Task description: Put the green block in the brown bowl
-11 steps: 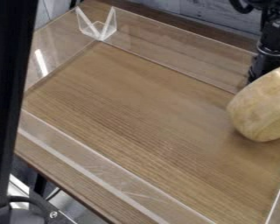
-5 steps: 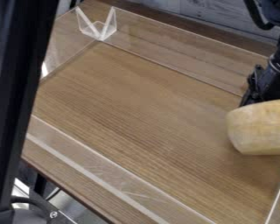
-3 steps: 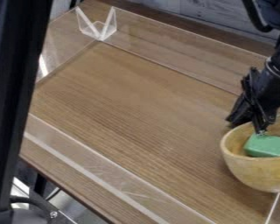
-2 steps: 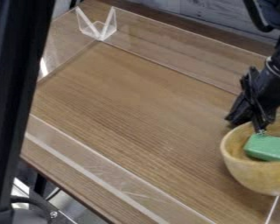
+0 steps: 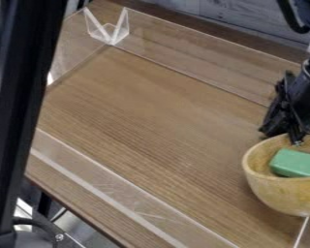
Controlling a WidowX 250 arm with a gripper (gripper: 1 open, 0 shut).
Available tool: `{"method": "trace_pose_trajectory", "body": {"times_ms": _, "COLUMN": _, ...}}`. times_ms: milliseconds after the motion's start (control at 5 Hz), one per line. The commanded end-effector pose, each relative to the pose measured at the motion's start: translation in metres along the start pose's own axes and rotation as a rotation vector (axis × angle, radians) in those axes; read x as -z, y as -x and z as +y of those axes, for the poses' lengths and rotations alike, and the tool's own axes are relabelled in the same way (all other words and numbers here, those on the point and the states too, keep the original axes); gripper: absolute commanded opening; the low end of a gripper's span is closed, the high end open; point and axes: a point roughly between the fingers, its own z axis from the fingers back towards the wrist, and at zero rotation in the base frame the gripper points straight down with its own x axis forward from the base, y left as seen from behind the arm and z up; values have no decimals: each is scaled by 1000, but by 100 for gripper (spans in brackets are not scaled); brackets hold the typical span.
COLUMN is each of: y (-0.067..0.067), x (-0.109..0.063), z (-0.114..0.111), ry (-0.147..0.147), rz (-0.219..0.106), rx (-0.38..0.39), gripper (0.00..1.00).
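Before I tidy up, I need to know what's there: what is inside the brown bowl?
The green block lies in the brown bowl. The near wall hides the bowl's bottom, and the picture's edge cuts off its right side.

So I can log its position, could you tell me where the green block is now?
In the camera view, the block is at the right edge, inside the bowl, just below the end effector.
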Motion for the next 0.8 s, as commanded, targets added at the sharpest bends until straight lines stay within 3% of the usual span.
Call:
{"method": "trace_pose_trajectory", "body": {"times_ms": 0, "y": 2, "x": -22, "z": 11, "ry": -28, "rz": -92, "rx": -15, "gripper": 0}}
{"method": "trace_pose_trajectory", "body": {"times_ms": 400, "y": 4, "x": -20, "z": 11, "ry": 24, "rz": -152, "rx": -63, "gripper": 0}}
{"method": "trace_pose_trajectory", "body": {"times_ms": 600, "y": 4, "x": -18, "z": 15, "ry": 57, "rz": -152, "rx": -56, "gripper": 0}}
